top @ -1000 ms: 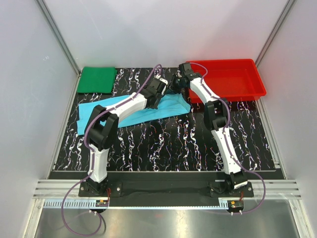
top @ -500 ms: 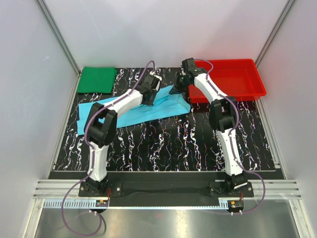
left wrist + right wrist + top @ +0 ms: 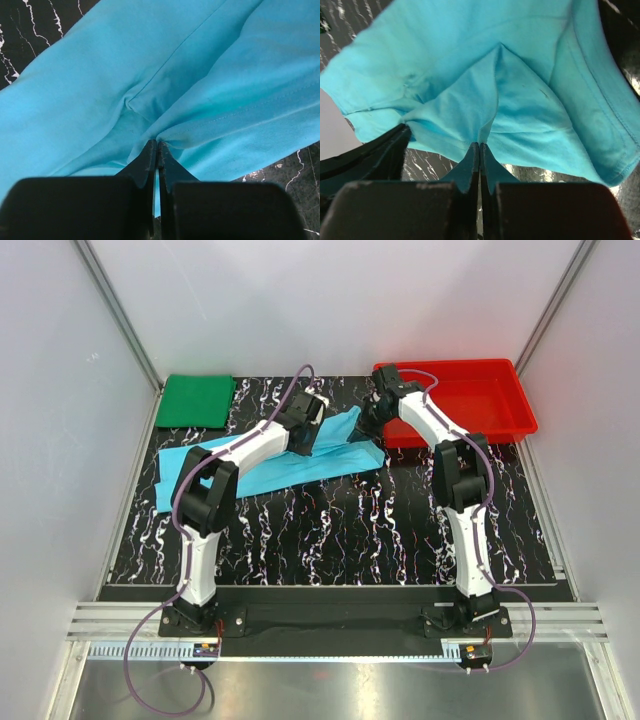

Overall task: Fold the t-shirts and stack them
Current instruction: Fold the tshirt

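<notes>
Cyan t-shirt [image 3: 345, 455], pinched in left end effector [image 3: 158, 143], also right end effector [image 3: 479, 145]

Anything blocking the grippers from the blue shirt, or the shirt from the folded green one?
Nothing visible. The left gripper and right gripper are both shut on the cyan shirt. Between it and the folded green shirt at far left lies only bare table. The red tray sits to the right, out of that path.
</notes>
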Robot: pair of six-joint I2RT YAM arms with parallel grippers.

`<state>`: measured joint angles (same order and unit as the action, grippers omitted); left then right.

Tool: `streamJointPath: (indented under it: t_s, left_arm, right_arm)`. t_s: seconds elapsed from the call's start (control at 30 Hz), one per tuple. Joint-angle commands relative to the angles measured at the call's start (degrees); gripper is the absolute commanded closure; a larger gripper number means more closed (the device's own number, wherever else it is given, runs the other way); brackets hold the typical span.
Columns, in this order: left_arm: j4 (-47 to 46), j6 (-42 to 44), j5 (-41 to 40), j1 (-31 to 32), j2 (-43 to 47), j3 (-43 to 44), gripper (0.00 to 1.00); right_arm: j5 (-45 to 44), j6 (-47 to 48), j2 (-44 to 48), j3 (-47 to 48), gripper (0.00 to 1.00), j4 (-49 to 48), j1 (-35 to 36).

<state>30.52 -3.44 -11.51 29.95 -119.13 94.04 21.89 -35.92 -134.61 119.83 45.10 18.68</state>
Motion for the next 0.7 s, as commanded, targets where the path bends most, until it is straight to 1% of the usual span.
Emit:
streamJointPath:
  t_s: [0.0, 0.33, 0.67]
  left_arm:
    - [0.1, -0.1, 1.6, 0.0, 1.3, 1.1, 1.00]
    - [0.5, -0.3, 1.5, 0.0, 5.1, -5.1, 1.00]
    - [1.7, -1.5, 3.9, -0.1, 4.5, -4.9, 0.98]
  right_arm:
    - [-0.4, -1.1, 5.3, -3.2, 1.00, -0.6, -0.3]
    - [-1.2, 0.7, 5.1, -4.4, 1.00, -0.5, -0.5]
    - [-2.0, 2.6, 5.2, -6.6, 1.00, -0.1, -0.5]
